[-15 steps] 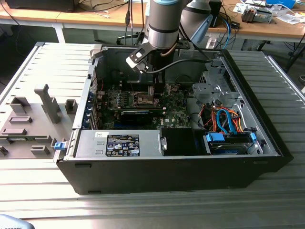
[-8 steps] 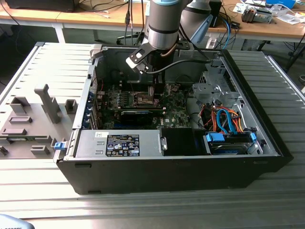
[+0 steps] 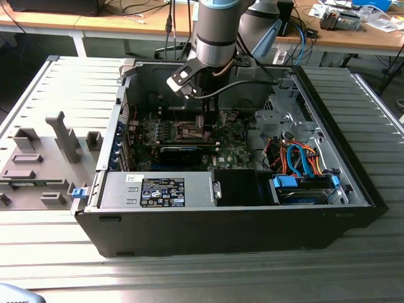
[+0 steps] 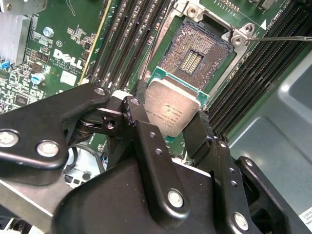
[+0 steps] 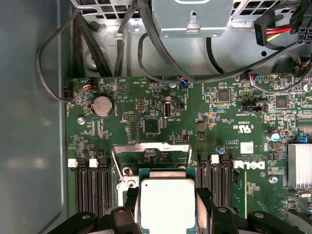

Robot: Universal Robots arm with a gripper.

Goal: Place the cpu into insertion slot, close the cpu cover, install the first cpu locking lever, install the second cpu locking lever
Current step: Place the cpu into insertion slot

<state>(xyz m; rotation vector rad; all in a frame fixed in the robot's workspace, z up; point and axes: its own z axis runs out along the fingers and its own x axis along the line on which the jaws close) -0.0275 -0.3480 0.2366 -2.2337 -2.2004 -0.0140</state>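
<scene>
Green circuit board (image 5: 146, 122) below; claw (image 4: 168, 114) clamps cpu (image 4: 171, 108) just above insertion slot (image 4: 195, 58), seemingly unseated.

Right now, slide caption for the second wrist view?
Gripper holding the cpu by its edges, close to the uncovered insertion slot, not yet seated.

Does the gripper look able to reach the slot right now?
Probably yes: the gripper holds the cpu near the bare slot, the cover is swung open, and nothing lies between.
</scene>
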